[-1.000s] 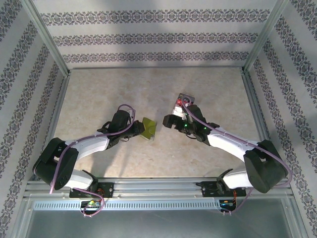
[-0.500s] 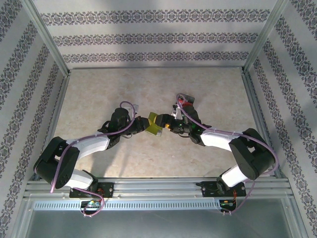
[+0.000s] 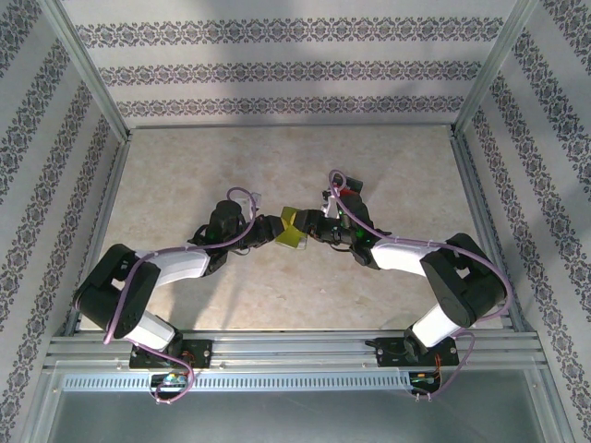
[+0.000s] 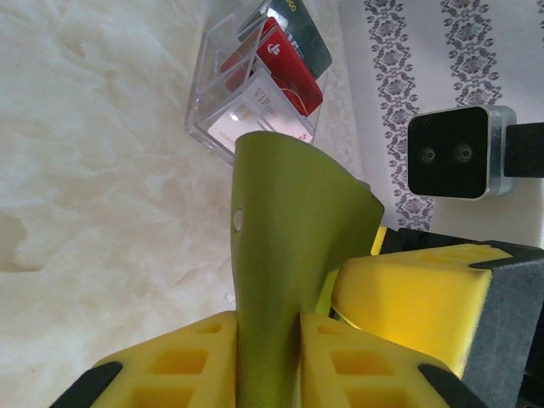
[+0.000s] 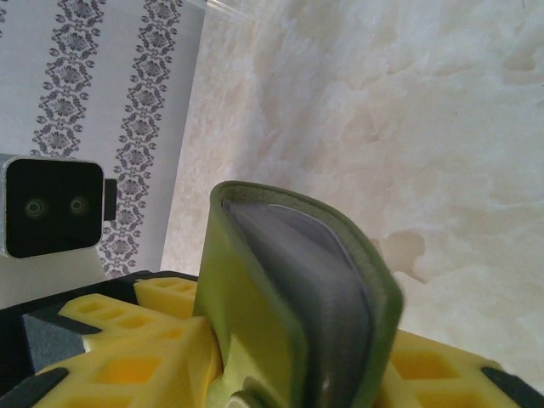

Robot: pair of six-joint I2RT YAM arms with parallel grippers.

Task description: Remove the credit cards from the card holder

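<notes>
The card holder is held over the middle of the surface, and both tools meet at it. The left tool is at the left side of the holder and the right tool is at its right side.

In the left wrist view the left tool is narrow. Its two yellow fingers pinch one olive flap of the card holder, which stands up from between them. A yellow finger of the right tool is just beside the holder on the right.

In the right wrist view the right tool is closing on the folded card holder, with a yellow finger on each side of it. The grey pockets show inside the fold. I cannot tell if a card is in them.

Beyond the holder, apart from it, a clear box stands on the surface. It carries the credit cards: one red, one dark and one white.
</notes>
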